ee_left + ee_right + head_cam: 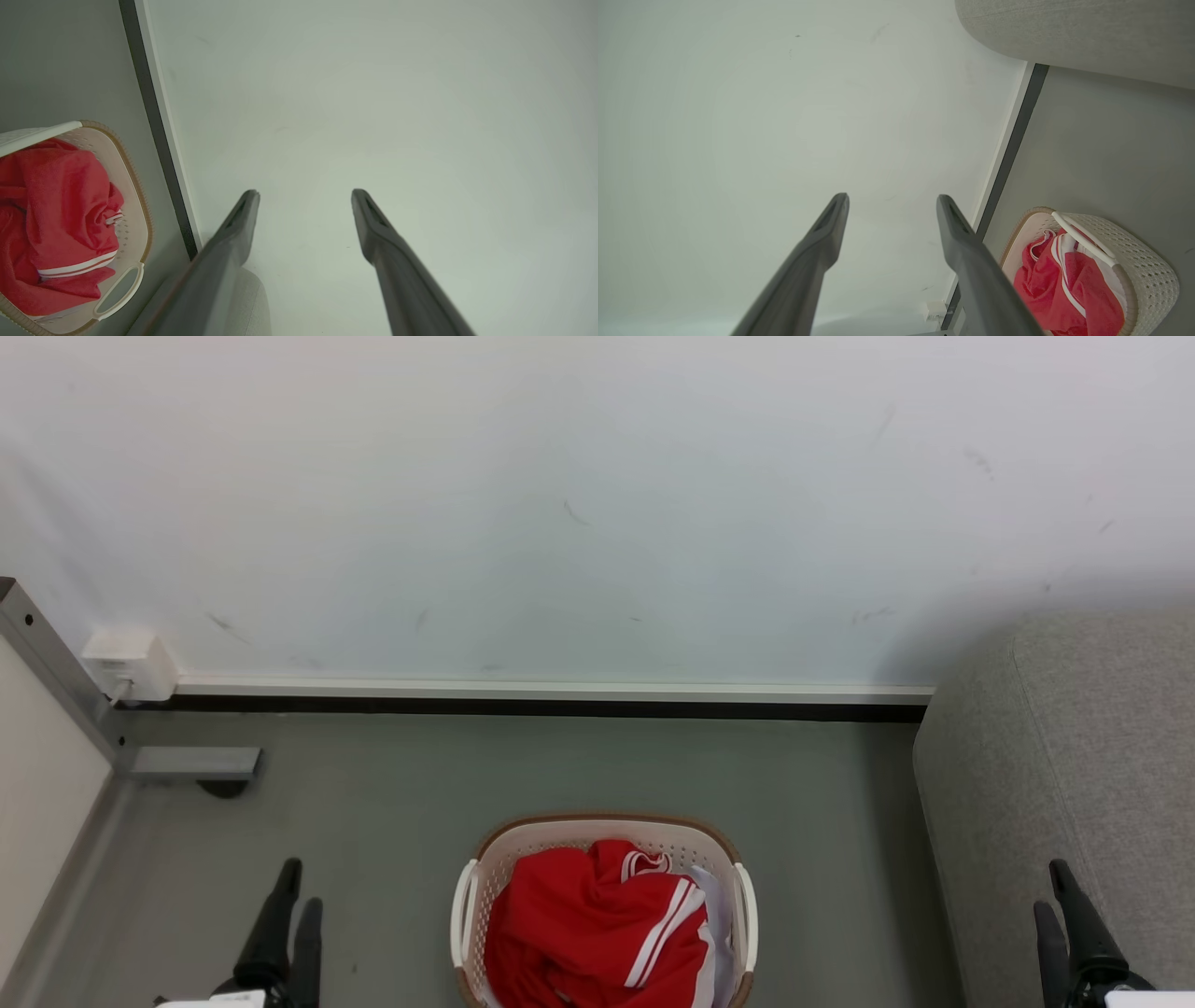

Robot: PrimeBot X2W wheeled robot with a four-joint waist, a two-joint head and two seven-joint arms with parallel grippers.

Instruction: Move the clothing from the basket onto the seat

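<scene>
The red clothing (597, 929) with white stripes lies bunched in the cream basket (607, 829) on the grey floor, bottom centre of the head view. The grey seat (1074, 775) stands at the right. My left gripper (291, 891) is at the lower left, well left of the basket, open and holding nothing. My right gripper (1055, 887) is at the lower right, in front of the seat, open and holding nothing. The left wrist view shows the clothing (60, 224) in the basket (135, 205) left of the open gripper (304, 196). The right wrist view shows the gripper (892, 200) open, the basket (1148, 261) and the clothing (1064, 289) at lower right, the seat (1087, 32) at the top.
A white wall (597, 504) with a dark baseboard (523, 707) runs behind the basket. A white socket box (131, 665) and a metal frame foot (191, 763) sit at the left. Bare grey floor (392, 784) lies between the basket and the wall.
</scene>
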